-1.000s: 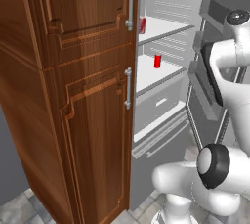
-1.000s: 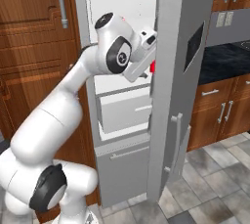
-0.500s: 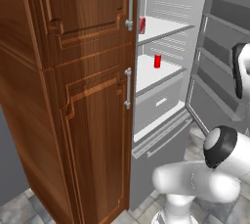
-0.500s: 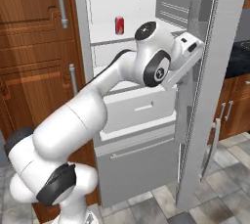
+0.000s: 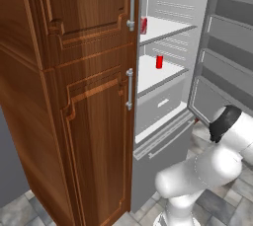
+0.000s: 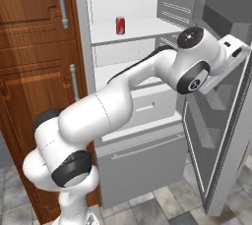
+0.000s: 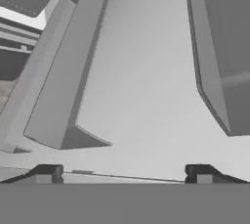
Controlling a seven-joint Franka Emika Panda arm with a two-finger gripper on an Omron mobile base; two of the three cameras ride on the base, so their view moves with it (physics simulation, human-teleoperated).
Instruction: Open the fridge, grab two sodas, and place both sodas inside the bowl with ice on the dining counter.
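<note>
Brown cabinet (image 5: pixel 74 96) flanks the open fridge (image 6: pixel 142 32) (two sodas (image 5: pixel 159 61) shelved); tool (image 7: pixel 122 173) spread wide, empty.

The gripper (image 7: pixel 122 171) is wide open, facing the grey inside of the fridge (image 7: pixel 141 71) door with its bins.

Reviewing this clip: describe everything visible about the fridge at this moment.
The fridge is a tall light-grey appliance standing right beside a brown wooden cabinet. Its door is swung wide open, showing moulded grey bins on the inside. The interior is white, with two shelves above a drawer front. One red soda can stands upright on the upper shelf; another stands on the shelf below. A closed lower compartment carries a horizontal bar handle. The open gripper faces the inside of the door.
</note>
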